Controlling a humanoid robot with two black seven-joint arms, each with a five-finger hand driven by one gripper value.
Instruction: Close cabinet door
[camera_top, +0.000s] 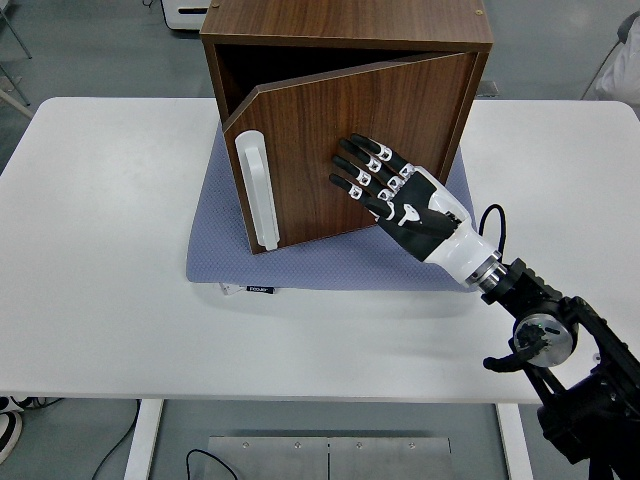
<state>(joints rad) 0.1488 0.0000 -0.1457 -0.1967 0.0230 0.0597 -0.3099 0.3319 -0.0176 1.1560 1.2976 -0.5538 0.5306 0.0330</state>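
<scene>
A blue-grey mat (215, 245) lies on the white table (100, 250).

One cabinet (300, 30) is standing on the desk (100, 250). One door (350, 150) is hanging on it, carrying one white handle (256, 190). One blue mat (320, 262) is lying under the cabinet, bearing one small label (263, 289) at its near edge. One robot hand (385, 185) is showing, with five fingers (352, 165) counted, coming in on one arm (540, 330) from the right. One desk is carrying the lot.
</scene>
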